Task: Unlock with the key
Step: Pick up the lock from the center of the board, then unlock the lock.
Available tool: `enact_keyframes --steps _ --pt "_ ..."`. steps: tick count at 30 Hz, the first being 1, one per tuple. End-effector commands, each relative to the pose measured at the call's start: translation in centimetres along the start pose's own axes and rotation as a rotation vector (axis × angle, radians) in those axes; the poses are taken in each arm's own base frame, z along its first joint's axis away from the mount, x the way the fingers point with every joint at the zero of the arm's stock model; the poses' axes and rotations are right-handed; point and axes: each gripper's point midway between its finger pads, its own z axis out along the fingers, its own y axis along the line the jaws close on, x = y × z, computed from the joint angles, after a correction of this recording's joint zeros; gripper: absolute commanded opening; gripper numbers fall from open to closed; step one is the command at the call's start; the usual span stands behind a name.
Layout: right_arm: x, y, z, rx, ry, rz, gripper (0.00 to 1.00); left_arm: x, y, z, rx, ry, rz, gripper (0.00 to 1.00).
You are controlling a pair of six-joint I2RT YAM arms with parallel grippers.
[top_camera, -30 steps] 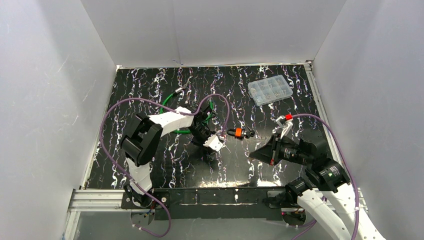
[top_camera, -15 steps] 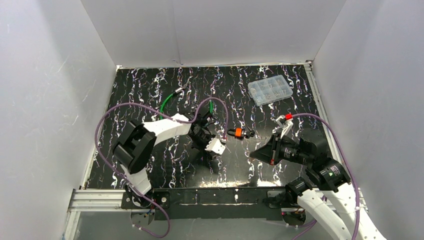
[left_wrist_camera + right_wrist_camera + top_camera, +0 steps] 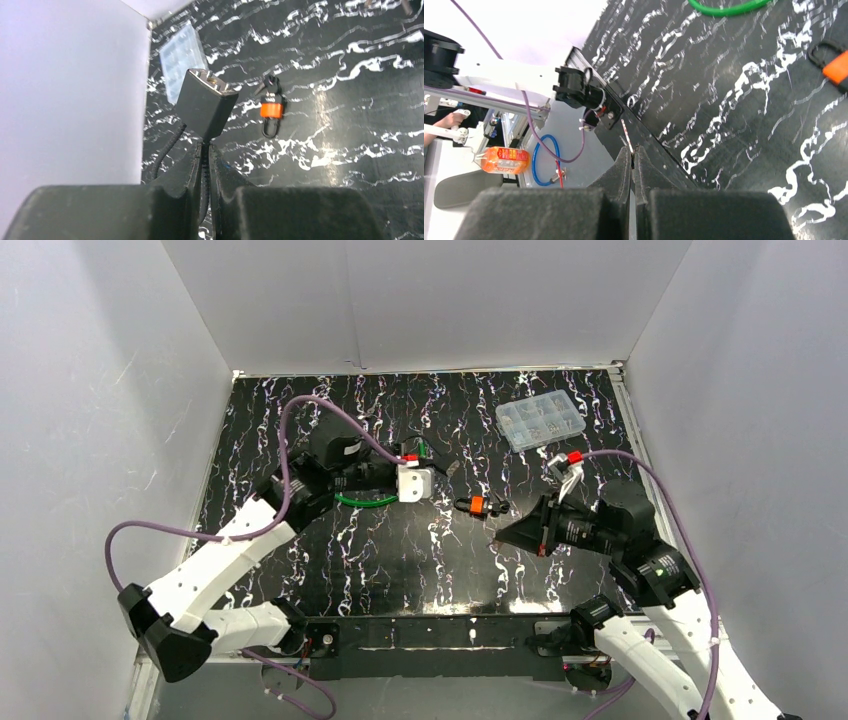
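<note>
Since a second ago the left arm has swung its elbow out to the near left and lifted its gripper high above the table [image 3: 400, 570]; the left gripper [image 3: 206, 145] has gone from open to pinched tight on the dark cable [image 3: 172, 145] just below the lock [image 3: 205, 102]. The lock's black body stands up past the jaw tips, tilted, with its metal end facing away from the wrist camera; it is clear of the table. From above, a separate green cable [image 3: 360, 501] still lies in a loop on the table, much of it now hidden by the left arm. A black padlock with an orange band and keys at its end lies flat on the table between the two grippers, apart from both and unmoved. The right gripper [image 3: 633, 150] has barely shifted; its jaws are pressed together on a thin key that sticks out past the tips, pointing toward the padlock from the right. Near the back right corner sits a clear plastic box [image 3: 540, 421].
</note>
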Motion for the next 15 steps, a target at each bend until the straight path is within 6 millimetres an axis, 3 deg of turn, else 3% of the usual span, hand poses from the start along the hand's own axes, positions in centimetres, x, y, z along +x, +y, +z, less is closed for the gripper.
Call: enact_keyframes --steps 1,10,15 --pt "-4.5 4.4 -1.0 -0.121 -0.109 -0.166 0.01 -4.1 2.1 -1.0 -0.061 -0.104 0.009 0.00" --pt "-7.2 6.5 -1.2 -0.173 -0.171 -0.201 0.01 -8.9 2.7 -3.0 -0.094 -0.197 0.026 0.00" --pt "-8.6 7.8 -1.5 -0.214 -0.227 -0.194 0.01 -9.8 3.3 -3.2 -0.158 -0.207 0.133 0.00"
